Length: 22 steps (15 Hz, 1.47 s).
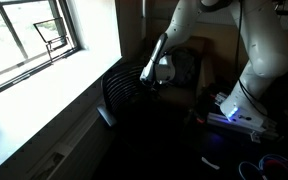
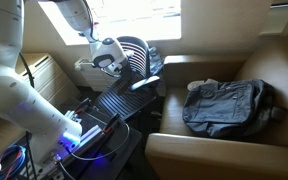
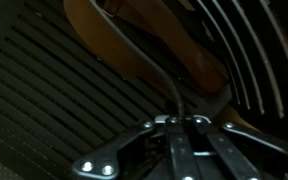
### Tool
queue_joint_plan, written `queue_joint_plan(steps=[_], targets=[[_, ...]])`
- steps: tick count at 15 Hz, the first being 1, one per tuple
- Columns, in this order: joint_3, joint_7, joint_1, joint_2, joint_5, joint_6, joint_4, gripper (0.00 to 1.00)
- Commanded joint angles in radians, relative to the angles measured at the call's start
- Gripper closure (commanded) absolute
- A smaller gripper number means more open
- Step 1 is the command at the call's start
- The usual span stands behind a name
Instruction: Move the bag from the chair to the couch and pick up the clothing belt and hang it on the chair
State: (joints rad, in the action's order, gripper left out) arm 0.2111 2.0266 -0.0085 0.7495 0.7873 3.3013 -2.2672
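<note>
The dark bag lies on the seat of the brown-tan couch; it also shows in an exterior view behind the arm. The black slatted chair stands beside the couch, below the window, and shows in both exterior views. My gripper hovers over the chair's seat near its back. In the wrist view my gripper is shut on the clothing belt, a thin dark strap that curves away from the fingertips over the slatted chair seat.
A window with a wide pale sill is beside the chair. The robot base with blue lights and cables stands in front of the chair. The couch's arm lies near the front.
</note>
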Motion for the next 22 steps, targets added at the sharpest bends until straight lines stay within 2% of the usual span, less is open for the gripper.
queue_joint_plan(steps=[1, 2, 6, 10, 13, 14, 22], targets=[[0.020, 0.017, -0.035, -0.056, 0.017, 0.109, 0.003, 1.00], [0.011, 0.030, -0.049, -0.113, 0.022, 0.098, -0.006, 1.00], [0.046, 0.120, -0.150, -0.289, 0.037, 0.097, -0.032, 1.00], [0.009, 0.204, -0.183, -0.489, 0.127, 0.017, -0.064, 1.00], [-0.082, 0.241, -0.167, -0.623, 0.218, -0.004, -0.089, 1.00], [-0.135, 0.241, -0.145, -0.665, 0.254, -0.010, -0.095, 1.00], [-0.356, 0.233, -0.188, -0.895, 0.452, 0.060, -0.129, 1.00]])
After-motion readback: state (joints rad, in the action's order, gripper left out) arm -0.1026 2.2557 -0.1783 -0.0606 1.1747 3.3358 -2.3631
